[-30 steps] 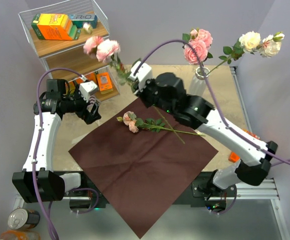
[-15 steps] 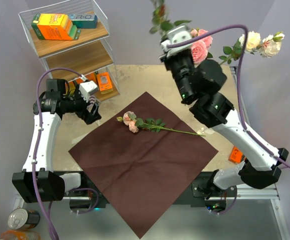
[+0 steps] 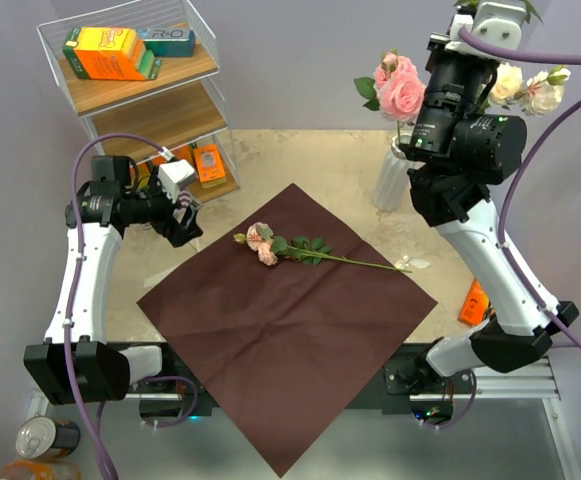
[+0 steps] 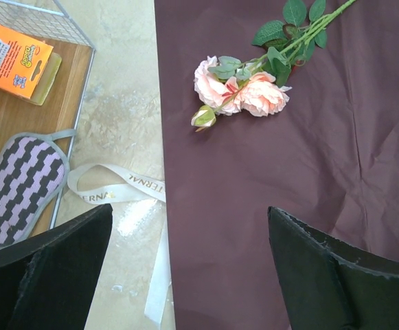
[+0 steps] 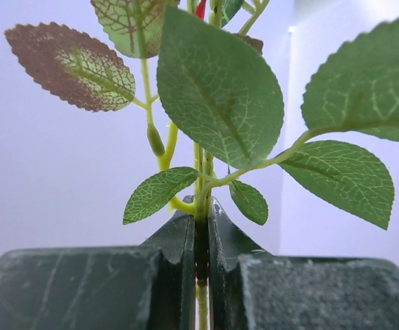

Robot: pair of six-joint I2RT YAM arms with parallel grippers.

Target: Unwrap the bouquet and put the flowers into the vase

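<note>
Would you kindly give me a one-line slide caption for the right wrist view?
Right gripper clamped on a leafy green flower stem against a pale background.

Dark maroon paper (image 3: 290, 340), pink roses (image 4: 237, 93), cream ribbon (image 4: 113, 187), purple-and-black zigzag cloth (image 4: 20, 182), orange box (image 3: 105, 55), whitish vase (image 3: 390, 185)

The near half of the maroon paper (image 3: 290, 360) is open ground, reachable from either side. Across its far half lies a single rose (image 3: 305, 250), stem pointing right. At the far left the wire shelf (image 3: 130, 100) walls off the table (image 3: 270, 160). Just in front of it hangs the left gripper (image 4: 190, 234), fingers spread wide. A flat ribbon (image 4: 117, 185) lies between shelf and paper. At the far right, pink blooms (image 3: 400, 90) and cream blooms (image 3: 520, 85) fan over the vase (image 3: 392, 185). The raised right arm (image 3: 470, 215) crowds its right side, and the right gripper (image 5: 201, 234) pinches a leafy stem (image 5: 200, 172) high above
</note>
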